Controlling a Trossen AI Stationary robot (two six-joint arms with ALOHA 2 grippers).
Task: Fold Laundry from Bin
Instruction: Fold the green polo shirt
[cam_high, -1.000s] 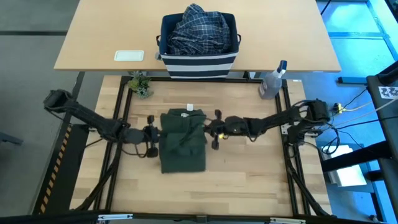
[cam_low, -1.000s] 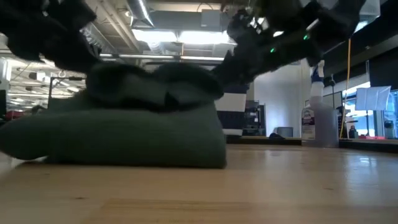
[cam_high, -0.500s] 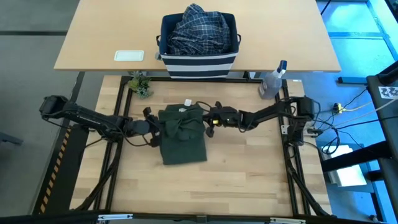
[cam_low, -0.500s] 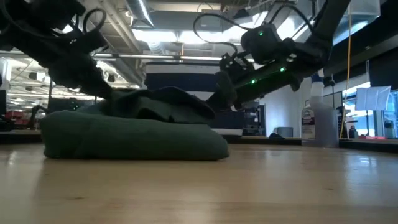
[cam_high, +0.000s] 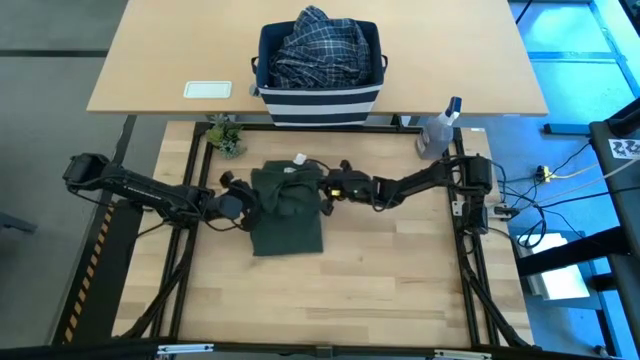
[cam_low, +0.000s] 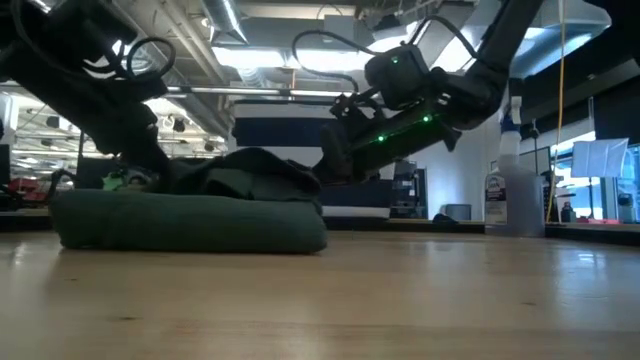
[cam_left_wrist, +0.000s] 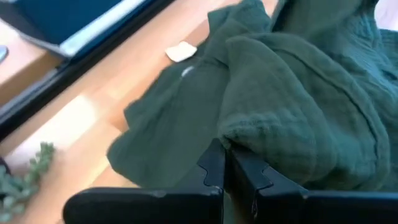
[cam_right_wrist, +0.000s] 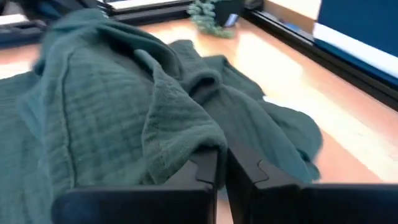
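The dark olive-green garment (cam_high: 287, 210) lies folded on the wooden table, its far part bunched into raised folds (cam_low: 250, 170). My left gripper (cam_high: 246, 200) is shut on its left side and my right gripper (cam_high: 322, 187) is shut on its right side, both low over the table. The striped navy bin (cam_high: 320, 85) stands on the far table, with a blue-and-white plaid shirt (cam_high: 320, 45) heaped in it. No black garment shows. My left gripper pinches a fold of cloth at the garment's left side (cam_left_wrist: 249, 134) between its two fingers. It comes from the table's left, slanting down. The garment rests on the table, slack. My right gripper pinches a raised fold at the garment's right side (cam_right_wrist: 186, 140) between its two fingers. It comes from the table's right, slanting down. The cloth under the fold lies on the table.
A clear spray bottle (cam_high: 437, 135) stands at the table's far right corner and a small plant (cam_high: 227, 137) at the far left. A white flat object (cam_high: 207, 90) lies on the far table left of the bin. The near half of the table is bare wood.
Both grippers have sunk and gone toward the table's far edge, the right one also leftward. They have carried the garment's lifted folds down. The whole garment has slid toward the far edge and a little left, and its raised top now lies lower and flatter.
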